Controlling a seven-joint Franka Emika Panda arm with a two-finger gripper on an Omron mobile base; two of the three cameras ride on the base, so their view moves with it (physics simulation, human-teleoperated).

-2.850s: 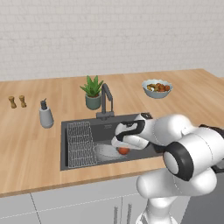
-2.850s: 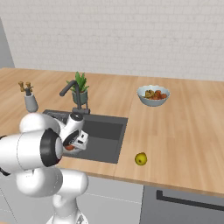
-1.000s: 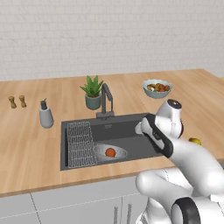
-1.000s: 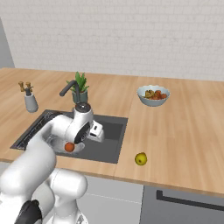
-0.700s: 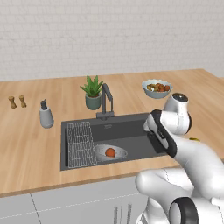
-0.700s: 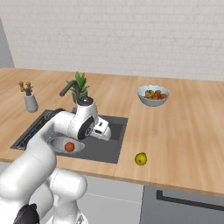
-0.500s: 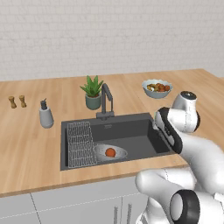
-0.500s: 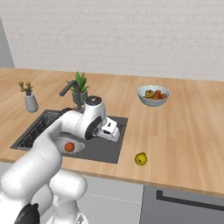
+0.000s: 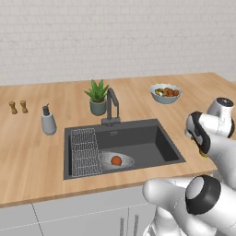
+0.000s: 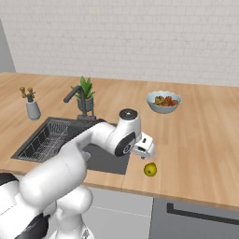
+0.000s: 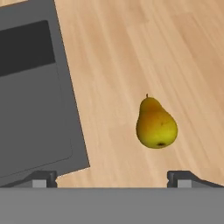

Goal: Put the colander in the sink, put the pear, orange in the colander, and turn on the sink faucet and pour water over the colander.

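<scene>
Sink (image 9: pixel 138 140) occupies the centre-left of the left base view, recessed in the worktop (image 9: pixel 32 161). Sink faucet (image 9: pixel 112 103) stands at its rear edge. Colander (image 9: pixel 116 160) rests on the basin floor, beside the wire rack, with the orange (image 9: pixel 116 160) inside it. Claw (image 10: pixel 145 151), at centre of the right base view, hangs above the worktop with its fingers fully apart and nothing between them. Pear (image 10: pixel 150 169) lies on the worktop just below and right of the claw, clear of the sink's right edge.
</scene>
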